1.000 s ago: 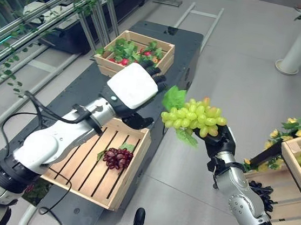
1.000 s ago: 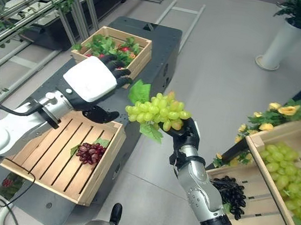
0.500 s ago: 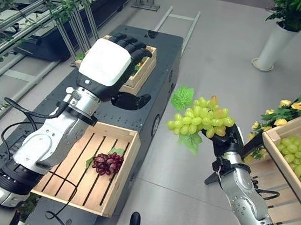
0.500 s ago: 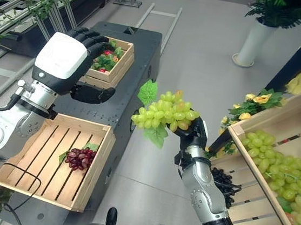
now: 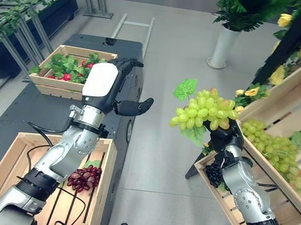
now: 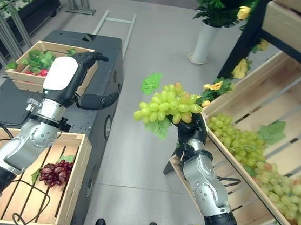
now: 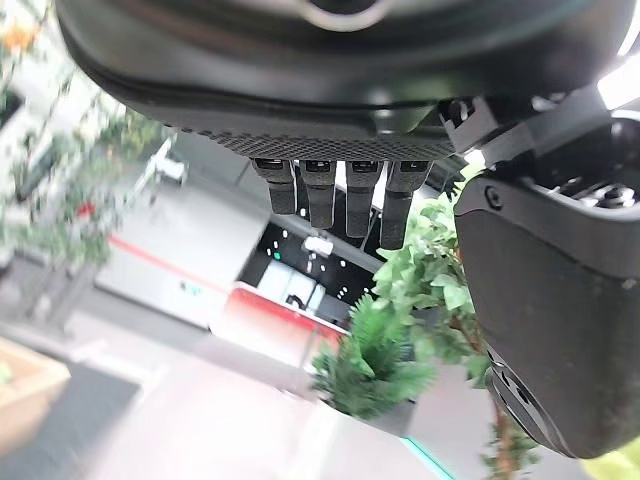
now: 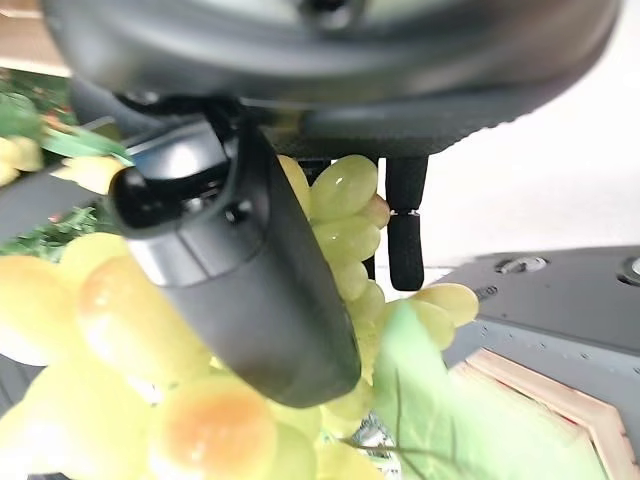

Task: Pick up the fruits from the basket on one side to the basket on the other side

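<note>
My right hand [image 5: 225, 138] is shut on a bunch of green grapes [image 5: 206, 109] with green leaves, held up in the air over the floor between the cart and the sloping crate of green grapes [image 5: 276, 154]. In the right wrist view the thumb [image 8: 235, 275] presses across the green grapes [image 8: 340, 210]. My left hand [image 5: 106, 83] is raised above the dark cart [image 5: 9, 113], open, fingers relaxed and the thumb [image 5: 135, 107] sticking out. A bunch of dark red grapes [image 5: 84, 178] lies in the slatted wooden crate [image 5: 104, 186] on the cart.
A second wooden crate [image 5: 47, 85] of red fruit and leaves stands at the cart's far end. Dark grapes [image 5: 214, 174] lie in a lower crate by my right arm. A white planter [image 5: 221, 43] stands on the floor beyond. Yellow flowers [image 5: 277, 75] edge the shelf.
The camera has swung to the right, bringing the shelf crates into view. My left hand has risen slightly and turned edge-on. My right hand still holds the green grapes aloft.
</note>
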Robot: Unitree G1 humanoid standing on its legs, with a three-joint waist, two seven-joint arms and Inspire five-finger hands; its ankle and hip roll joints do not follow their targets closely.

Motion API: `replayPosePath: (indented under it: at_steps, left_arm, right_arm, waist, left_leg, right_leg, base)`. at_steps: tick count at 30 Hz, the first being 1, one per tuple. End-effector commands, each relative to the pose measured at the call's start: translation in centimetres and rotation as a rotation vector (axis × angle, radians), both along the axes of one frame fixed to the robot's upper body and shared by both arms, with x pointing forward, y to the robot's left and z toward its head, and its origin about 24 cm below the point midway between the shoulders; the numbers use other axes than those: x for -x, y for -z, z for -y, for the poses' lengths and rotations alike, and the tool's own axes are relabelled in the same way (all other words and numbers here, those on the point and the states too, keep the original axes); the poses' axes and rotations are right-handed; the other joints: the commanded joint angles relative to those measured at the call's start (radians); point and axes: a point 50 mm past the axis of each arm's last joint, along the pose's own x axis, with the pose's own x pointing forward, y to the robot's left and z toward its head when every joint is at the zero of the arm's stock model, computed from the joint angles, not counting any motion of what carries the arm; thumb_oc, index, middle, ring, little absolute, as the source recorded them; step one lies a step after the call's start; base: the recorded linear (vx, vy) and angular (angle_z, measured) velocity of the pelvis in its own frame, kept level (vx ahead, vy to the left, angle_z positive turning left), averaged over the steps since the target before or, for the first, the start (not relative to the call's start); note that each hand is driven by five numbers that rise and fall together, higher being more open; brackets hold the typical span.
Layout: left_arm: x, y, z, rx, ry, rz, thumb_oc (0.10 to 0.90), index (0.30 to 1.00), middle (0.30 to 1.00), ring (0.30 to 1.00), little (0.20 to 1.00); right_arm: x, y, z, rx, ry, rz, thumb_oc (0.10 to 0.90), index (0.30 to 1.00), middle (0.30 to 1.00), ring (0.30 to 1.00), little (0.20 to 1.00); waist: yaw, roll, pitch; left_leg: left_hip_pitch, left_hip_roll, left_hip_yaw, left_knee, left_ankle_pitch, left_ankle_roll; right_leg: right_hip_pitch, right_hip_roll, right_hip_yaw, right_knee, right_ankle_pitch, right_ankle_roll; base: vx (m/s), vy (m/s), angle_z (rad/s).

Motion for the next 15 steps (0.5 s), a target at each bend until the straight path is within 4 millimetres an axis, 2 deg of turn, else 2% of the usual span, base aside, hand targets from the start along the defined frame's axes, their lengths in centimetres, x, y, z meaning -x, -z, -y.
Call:
replayPosePath:
  at_steps: [1,8,15]
  left_arm:
    - [-0.9,-4.0,2.5,0.117,0.160,0.198,0.800,0.900,0.900,0.900,0.900]
    - [-1.0,-2.5,5.0,0.164,0.281,0.127,0.800,0.900,0.900,0.900,0.900]
    - [-0.7,-1.5,5.5,0.202,0.328,0.088,0.800,0.900,0.900,0.900,0.900]
  right_arm:
    - [-1.4,-7.6,2.9,-0.037,0.129,0.272,0.400,0.300,0.300,0.300,0.300]
    - [-2.5,-8.9,4.7,-0.095,0.264,0.272,0.400,0.300,0.300,0.300,0.300]
    - [-1.9,-9.9,7.4,-0.191,0.405,0.297,0.400,0.300,0.300,0.300,0.300]
  waist:
    - [-0.017,0.022,-0.112]
    - [-0.047,0.021,-0.111]
    - [-0.076,0.021,-0.108]
  left_leg:
    - [0.043,-0.024,-0.019,0.007,-0.124,0.013]
    - [0.055,-0.019,0.016,0.007,-0.136,0.016]
    - [0.057,-0.017,0.037,0.007,-0.139,0.017]
  right_leg:
    - [-0.025,0.089,-0.043,0.001,0.026,-0.044]
    - [-0.033,0.086,-0.013,0.001,0.033,-0.035]
    - [-0.050,0.088,0.007,0.001,0.044,-0.027]
  base:
    - [0.06,0.047,-0.25]
    - [0.02,0.029,-0.24]
    - [0.00,0.017,-0.11]
